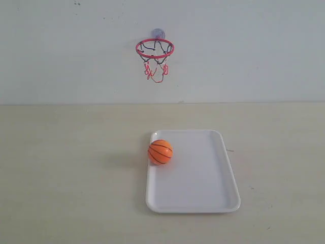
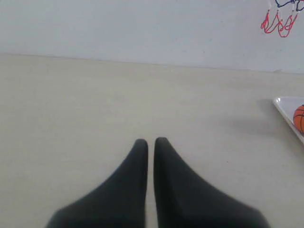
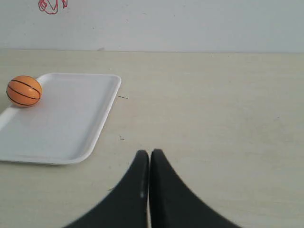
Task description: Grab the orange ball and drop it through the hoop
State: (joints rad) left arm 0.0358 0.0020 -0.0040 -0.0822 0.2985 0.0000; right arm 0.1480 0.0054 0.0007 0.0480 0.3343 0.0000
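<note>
orange ball (image 1: 160, 152): smooth, faint sheen, rubber or plastic look
hoop (image 1: 155, 48): thin red ring, plastic look; string net; clear bluish suction cup at the ring's twelve o'clock
tray (image 1: 203, 206): white plastic, smooth, soft gloss
table (image 1: 61, 168): pale, matt, faint wood-like grain
wall (image 1: 254, 46): white, matt
left gripper (image 2: 151, 140), right gripper (image 3: 149, 152): black, smooth, matt

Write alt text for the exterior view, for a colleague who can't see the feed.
An orange ball rests in the far left corner of a white tray on a beige table. Behind it, a small red-rimmed hoop with a string net is stuck on the pale wall, above table level.
</note>
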